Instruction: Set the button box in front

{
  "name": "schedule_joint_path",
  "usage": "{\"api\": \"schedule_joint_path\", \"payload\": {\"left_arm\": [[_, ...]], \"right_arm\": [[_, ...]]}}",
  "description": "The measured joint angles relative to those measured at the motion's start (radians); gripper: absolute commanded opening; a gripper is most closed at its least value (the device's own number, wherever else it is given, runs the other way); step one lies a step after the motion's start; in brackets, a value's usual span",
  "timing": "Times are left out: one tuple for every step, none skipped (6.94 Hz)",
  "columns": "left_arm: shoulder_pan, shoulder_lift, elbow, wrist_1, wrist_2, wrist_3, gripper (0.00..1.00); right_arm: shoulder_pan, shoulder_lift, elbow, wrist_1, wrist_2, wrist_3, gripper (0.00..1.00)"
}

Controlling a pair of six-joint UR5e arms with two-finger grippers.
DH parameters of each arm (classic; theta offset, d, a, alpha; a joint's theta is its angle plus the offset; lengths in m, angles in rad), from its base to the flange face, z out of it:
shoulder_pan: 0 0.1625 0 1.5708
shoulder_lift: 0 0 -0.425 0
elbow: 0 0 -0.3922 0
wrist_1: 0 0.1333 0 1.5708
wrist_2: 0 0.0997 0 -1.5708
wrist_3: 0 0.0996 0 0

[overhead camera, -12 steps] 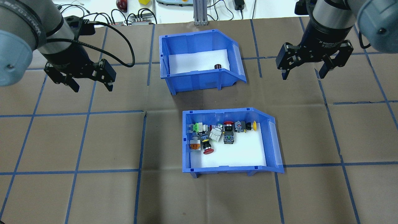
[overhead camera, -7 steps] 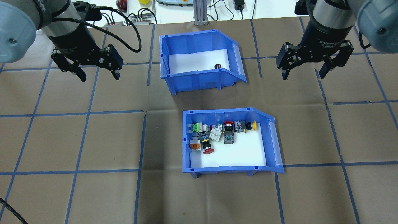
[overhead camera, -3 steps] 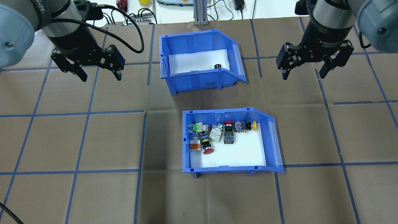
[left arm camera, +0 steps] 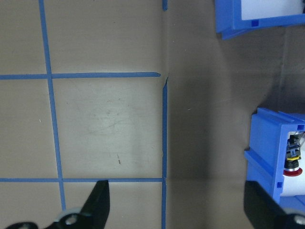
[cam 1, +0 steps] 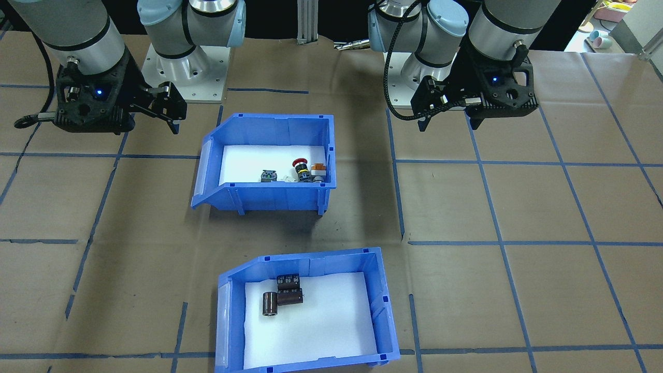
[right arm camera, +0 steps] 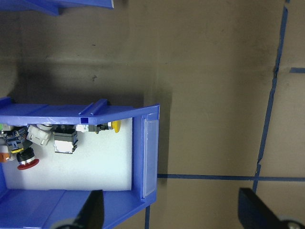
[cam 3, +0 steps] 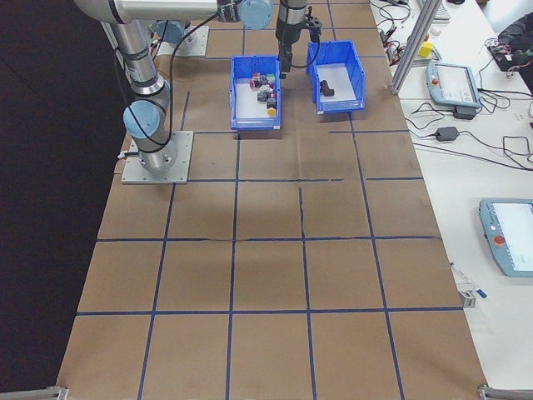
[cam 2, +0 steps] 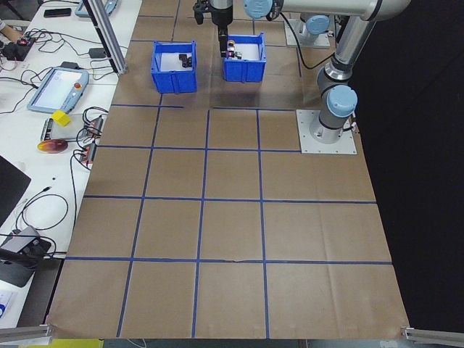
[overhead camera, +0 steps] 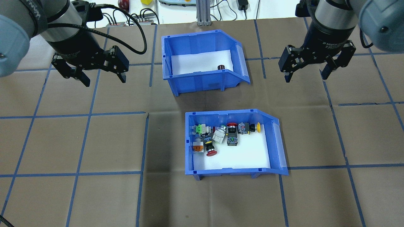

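Note:
The button box is a blue bin with a white liner holding several colourful push-button switches. It sits on the table at the near centre, its sloped side to the right. It also shows in the front-facing view and in the right wrist view. My left gripper hangs open and empty over the table, far left of both bins. Up at the far right, my right gripper is open and empty too, beyond the button box's right end.
A second blue bin with dark cylinders stands just beyond the button box, a narrow gap between them. Brown paper with a blue tape grid covers the table. Cables and an aluminium post line the far edge.
My left gripper moved a little sideways and rose slightly. The right gripper barely moved. Neither bin moved.

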Motion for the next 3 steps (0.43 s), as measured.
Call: {"api": "schedule_joint_path", "payload": {"left_arm": [[-0.002, 0.021, -0.036, 0.002, -0.032, -0.16, 0.98], [-0.015, 0.035, -0.074, 0.007, -0.068, -0.374, 0.99], [-0.052, 0.043, -0.103, 0.009, -0.087, -0.579, 0.99]], "right_arm": [[0.0, 0.016, -0.011, -0.007, 0.0, -0.087, 1.0], [0.003, 0.049, -0.036, -0.012, 0.001, -0.198, 1.0], [0.018, 0.098, -0.078, -0.018, 0.0, -0.316, 1.0]]}}
